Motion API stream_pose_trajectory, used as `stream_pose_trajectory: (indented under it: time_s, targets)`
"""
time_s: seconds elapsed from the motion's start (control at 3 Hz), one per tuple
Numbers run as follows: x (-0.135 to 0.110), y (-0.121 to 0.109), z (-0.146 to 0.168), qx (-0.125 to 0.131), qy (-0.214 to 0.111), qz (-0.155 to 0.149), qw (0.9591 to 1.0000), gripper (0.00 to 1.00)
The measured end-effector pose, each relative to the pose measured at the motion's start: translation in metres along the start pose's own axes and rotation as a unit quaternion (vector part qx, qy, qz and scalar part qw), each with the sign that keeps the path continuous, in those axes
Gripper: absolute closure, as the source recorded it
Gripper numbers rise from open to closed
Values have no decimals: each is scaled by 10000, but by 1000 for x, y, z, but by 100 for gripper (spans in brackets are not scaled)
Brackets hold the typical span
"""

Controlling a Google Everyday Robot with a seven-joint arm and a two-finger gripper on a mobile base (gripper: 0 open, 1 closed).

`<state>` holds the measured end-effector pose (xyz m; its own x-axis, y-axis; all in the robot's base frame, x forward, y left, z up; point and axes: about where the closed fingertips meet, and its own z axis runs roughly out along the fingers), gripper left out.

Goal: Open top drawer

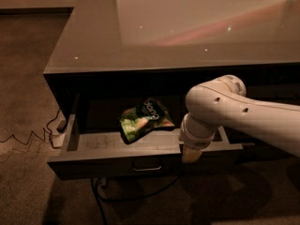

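The top drawer (98, 164) is pulled out from under the grey counter, its dark front facing me with a small metal bar handle (147, 166) at centre. Its lighter scuffed floor (101, 141) shows, with a green snack bag (144, 120) lying on it. My white arm comes in from the right and bends down over the drawer's right half. My gripper (191, 154) hangs at the drawer's front edge, right of the handle, mostly hidden behind the wrist.
The glossy grey countertop (187, 27) spans the upper view. A black cable (101, 191) loops on the carpet below the drawer, and a thin wire (28, 137) trails on the floor at left by a small plug.
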<state>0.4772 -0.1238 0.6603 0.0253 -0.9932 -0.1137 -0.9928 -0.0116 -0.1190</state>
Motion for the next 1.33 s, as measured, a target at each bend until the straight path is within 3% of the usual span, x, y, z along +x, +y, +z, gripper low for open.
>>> stream_pose_trajectory:
  time_s: [0.33, 1.33]
  targets:
    - [0, 0, 0, 0, 0, 0, 10000, 0]
    - [-15, 7, -5, 77, -53, -166, 9998, 0]
